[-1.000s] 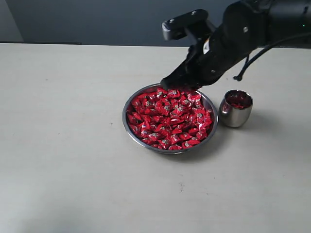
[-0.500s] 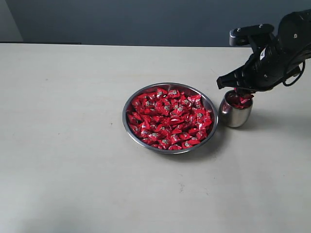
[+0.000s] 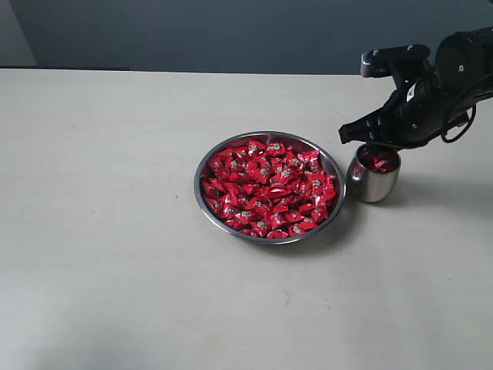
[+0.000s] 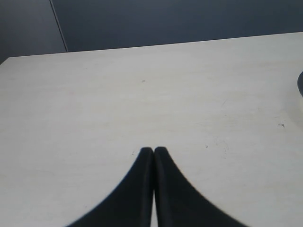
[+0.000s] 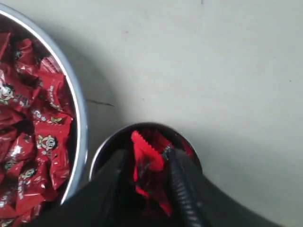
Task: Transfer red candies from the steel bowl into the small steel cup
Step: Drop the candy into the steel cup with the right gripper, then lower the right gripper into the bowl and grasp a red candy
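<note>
The steel bowl [image 3: 198, 179] [image 5: 79, 127] sits mid-table, heaped with red candies [image 3: 269, 189] [image 5: 42, 123]. Just to its right stands the small steel cup [image 3: 373, 183] [image 5: 101, 152], with red candies inside. My right gripper [image 3: 373, 146] [image 5: 147, 155] hangs directly over the cup's mouth. Its jaws stand apart, and one red candy [image 5: 143, 147] lies loosely between them, with a dark gap on one side. My left gripper [image 4: 153, 150] is shut on nothing, above bare table, and does not show in the exterior view.
A pale tabletop [image 3: 100, 231] stretches wide to the left and front of the bowl. A dark wall [image 3: 192, 31] runs behind the table's far edge.
My right gripper went from the bowl's far rim to above the cup carrying a candy. In the last half second its jaws have parted over the cup.
</note>
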Motion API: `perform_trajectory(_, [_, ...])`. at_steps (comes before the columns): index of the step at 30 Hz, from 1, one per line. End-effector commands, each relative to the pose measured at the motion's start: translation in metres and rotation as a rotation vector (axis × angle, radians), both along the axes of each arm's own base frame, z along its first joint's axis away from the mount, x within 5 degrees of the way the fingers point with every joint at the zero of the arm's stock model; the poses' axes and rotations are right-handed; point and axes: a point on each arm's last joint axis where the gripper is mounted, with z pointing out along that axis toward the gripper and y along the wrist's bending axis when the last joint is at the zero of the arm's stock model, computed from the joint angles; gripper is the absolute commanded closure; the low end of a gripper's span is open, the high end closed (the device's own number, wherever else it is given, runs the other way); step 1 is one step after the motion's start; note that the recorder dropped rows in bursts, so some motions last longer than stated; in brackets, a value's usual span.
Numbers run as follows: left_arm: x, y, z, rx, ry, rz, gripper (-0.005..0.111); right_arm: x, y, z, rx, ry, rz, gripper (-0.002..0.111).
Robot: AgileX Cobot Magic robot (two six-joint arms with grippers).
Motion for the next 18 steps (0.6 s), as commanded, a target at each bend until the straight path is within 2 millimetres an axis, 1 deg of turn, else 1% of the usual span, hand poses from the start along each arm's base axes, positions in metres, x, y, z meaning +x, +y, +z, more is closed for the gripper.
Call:
perform_trajectory(1, [0.0,0.0,0.004,0.002,-0.018,-0.008,0.106,0.0,-0.002,0.001,0.003,-0.002,-0.006,0.058])
perform_trajectory(3, [0.0,0.0,0.004,0.002,-0.018,-0.008,0.106,-0.001,0.001,0.004,0.041,0.001,-0.029,0.06])
perform_trajectory(6, [0.0,0.0,0.004,0.002,-0.018,-0.008,0.106,-0.006,0.013,0.014,0.108,-0.024,-0.033,0.071])
perform_trajectory(8, [0.0,0.0,0.004,0.002,-0.018,-0.008,0.106,-0.012,0.03,0.018,0.135,-0.043,0.012,0.078])
perform_trajectory(9, [0.0,0.0,0.004,0.002,-0.018,-0.008,0.106,-0.016,0.04,0.019,0.139,-0.054,0.054,0.08])
perform_trajectory(13, [0.0,0.0,0.004,0.002,-0.018,-0.008,0.106,-0.034,0.085,0.021,0.164,-0.06,0.226,0.081])
perform_trajectory(16, [0.0,0.0,0.004,0.002,-0.018,-0.008,0.106,-0.042,0.112,0.018,0.166,-0.047,0.315,0.081])
perform_trajectory(18, [0.0,0.0,0.004,0.002,-0.018,-0.008,0.106,-0.043,0.126,0.015,0.16,-0.029,0.347,0.081])
